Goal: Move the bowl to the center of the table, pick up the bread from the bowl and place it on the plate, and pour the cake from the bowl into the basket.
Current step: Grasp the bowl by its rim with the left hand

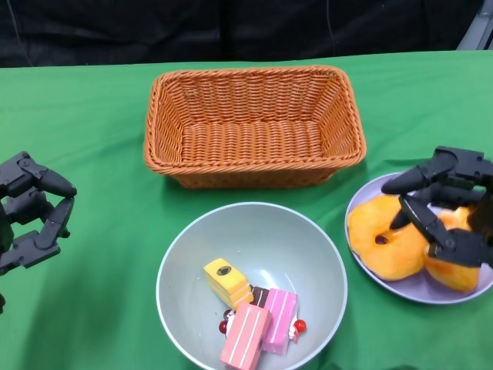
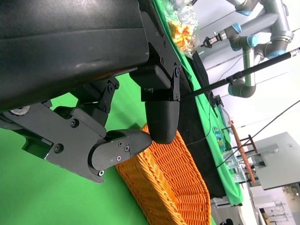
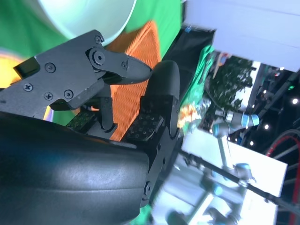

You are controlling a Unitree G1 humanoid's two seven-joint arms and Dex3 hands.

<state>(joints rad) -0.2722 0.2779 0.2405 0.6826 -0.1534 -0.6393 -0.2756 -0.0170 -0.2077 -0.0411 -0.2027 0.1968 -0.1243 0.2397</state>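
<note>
The pale grey bowl (image 1: 254, 231) sits near the table's front middle with several cake pieces (image 1: 250, 316) in it: a yellow one, pink striped ones and a dark one. Two orange ring-shaped breads (image 1: 389, 243) lie on the lilac plate (image 1: 362, 202) at the right. My right hand (image 1: 447, 204) hovers over the plate with its fingers nearly closed above the bread, holding nothing. My left hand (image 1: 31, 212) hangs at the left edge over bare cloth, fingers closed and empty. The orange wicker basket (image 1: 254, 123) stands empty behind the bowl.
The green cloth (image 1: 92, 139) covers the whole table. In the wrist views I see the basket (image 2: 173, 187), the bowl's rim (image 3: 89, 18), and lab robot arms (image 2: 253, 33) beyond the table's far edge.
</note>
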